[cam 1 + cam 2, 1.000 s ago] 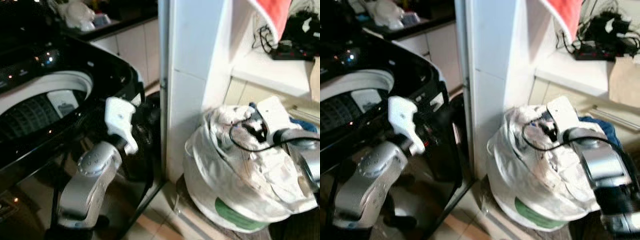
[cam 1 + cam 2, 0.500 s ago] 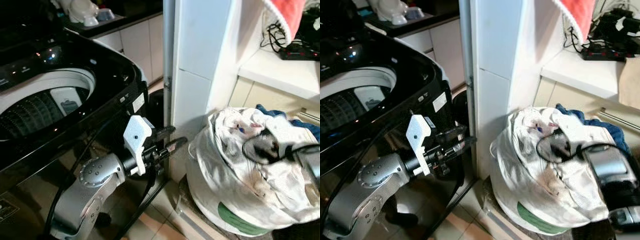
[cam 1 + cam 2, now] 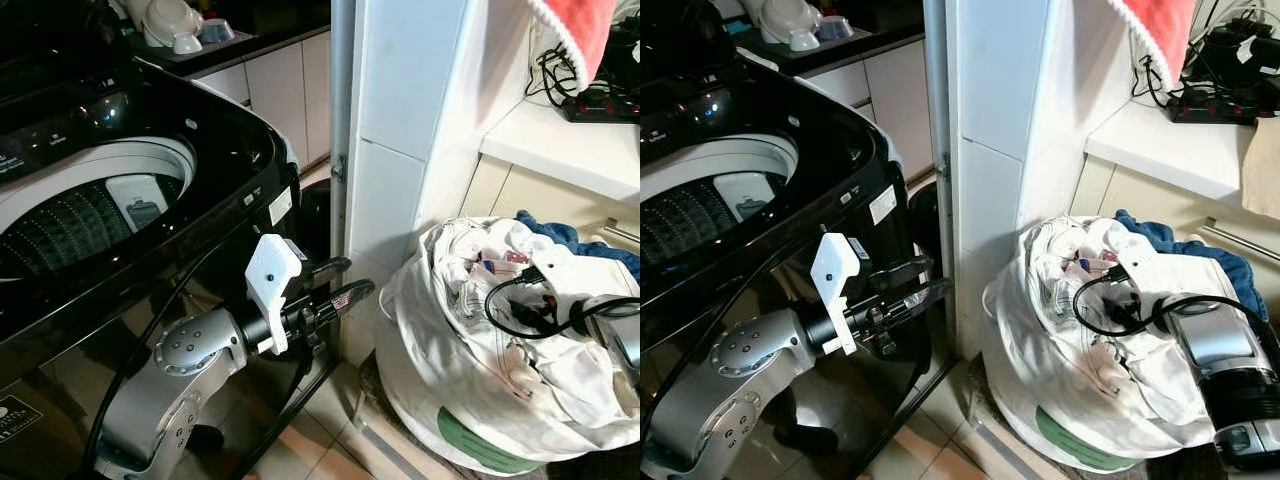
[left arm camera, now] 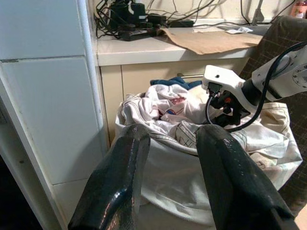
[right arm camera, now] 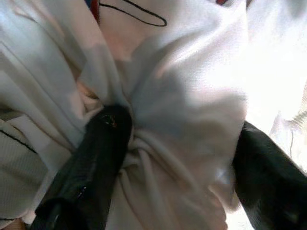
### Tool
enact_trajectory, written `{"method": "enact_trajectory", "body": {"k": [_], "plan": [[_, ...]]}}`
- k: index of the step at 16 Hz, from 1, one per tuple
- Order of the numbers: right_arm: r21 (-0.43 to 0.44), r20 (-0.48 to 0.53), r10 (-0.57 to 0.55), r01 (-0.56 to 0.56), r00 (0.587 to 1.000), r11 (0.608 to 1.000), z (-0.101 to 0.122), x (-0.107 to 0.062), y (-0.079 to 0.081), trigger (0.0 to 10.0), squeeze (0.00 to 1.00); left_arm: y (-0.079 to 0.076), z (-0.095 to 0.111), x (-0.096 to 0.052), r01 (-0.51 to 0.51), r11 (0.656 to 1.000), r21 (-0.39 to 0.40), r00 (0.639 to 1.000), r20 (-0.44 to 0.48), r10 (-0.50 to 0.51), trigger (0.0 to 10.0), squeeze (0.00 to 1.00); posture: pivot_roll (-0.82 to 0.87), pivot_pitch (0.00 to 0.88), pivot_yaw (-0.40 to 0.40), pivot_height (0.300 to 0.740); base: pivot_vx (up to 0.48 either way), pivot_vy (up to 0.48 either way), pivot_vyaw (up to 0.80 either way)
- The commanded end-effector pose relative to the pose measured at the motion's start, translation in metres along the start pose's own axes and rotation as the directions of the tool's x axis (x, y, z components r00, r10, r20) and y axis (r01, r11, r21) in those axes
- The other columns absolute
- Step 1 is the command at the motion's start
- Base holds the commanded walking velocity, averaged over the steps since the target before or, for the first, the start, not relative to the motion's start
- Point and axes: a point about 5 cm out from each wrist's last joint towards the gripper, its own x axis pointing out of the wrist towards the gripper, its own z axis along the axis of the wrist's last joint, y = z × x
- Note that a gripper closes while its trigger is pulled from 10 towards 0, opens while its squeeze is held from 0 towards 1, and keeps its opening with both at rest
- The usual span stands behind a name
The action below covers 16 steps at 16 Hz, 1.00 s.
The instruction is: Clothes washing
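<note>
While the open washing machine (image 3: 90,200) stands at left, the left gripper (image 3: 335,285) hangs beside its front corner, fingers (image 4: 122,182) apart and empty. Right of the white pillar (image 3: 400,150), the right gripper (image 5: 177,158) digs into the laundry bag (image 3: 490,400), fingers spread around bunched white cloth (image 5: 168,100). Since a moment ago, its wrist sits lower in the bag.

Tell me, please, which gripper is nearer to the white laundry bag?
The right. The right gripper is down among the white clothes in the laundry bag; the left gripper hangs open beside the washing machine, apart from the bag.
</note>
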Motion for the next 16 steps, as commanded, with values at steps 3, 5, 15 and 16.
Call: {"method": "enact_trajectory", "body": {"k": [3,5,15,16], "plan": [[0.048,-0.038,0.012,-0.01,0.999,0.999,-0.018,-0.001,-0.002,0.0,0.0,0.001,0.005,-0.002,0.009,1.0,0.019,1.0,0.007,-0.009,10.0,0.0,-0.09,0.0,0.081,0.74,0.0,0.0,0.0],[0.066,-0.037,0.009,-0.006,0.999,0.998,-0.018,-0.002,-0.004,0.0,0.0,0.0,0.006,-0.002,0.02,1.0,0.005,1.0,0.011,-0.02,10.0,0.0,-0.09,0.0,0.086,0.74,0.0,0.0,0.0],[0.08,0.012,0.029,-0.03,1.0,0.996,-0.016,-0.012,-0.008,0.0,0.0,-0.003,0.006,-0.002,0.048,0.999,0.001,0.999,0.013,-0.048,10.0,0.0,-0.09,0.0,0.087,0.74,0.0,0.0,0.0],[0.078,0.026,0.037,-0.039,0.999,0.996,-0.014,-0.016,-0.01,0.0,0.0,-0.002,0.006,-0.002,0.045,0.999,0.003,0.999,0.014,-0.046,10.0,0.0,-0.09,0.0,0.086,0.74,0.0,0.0,0.0]]}}
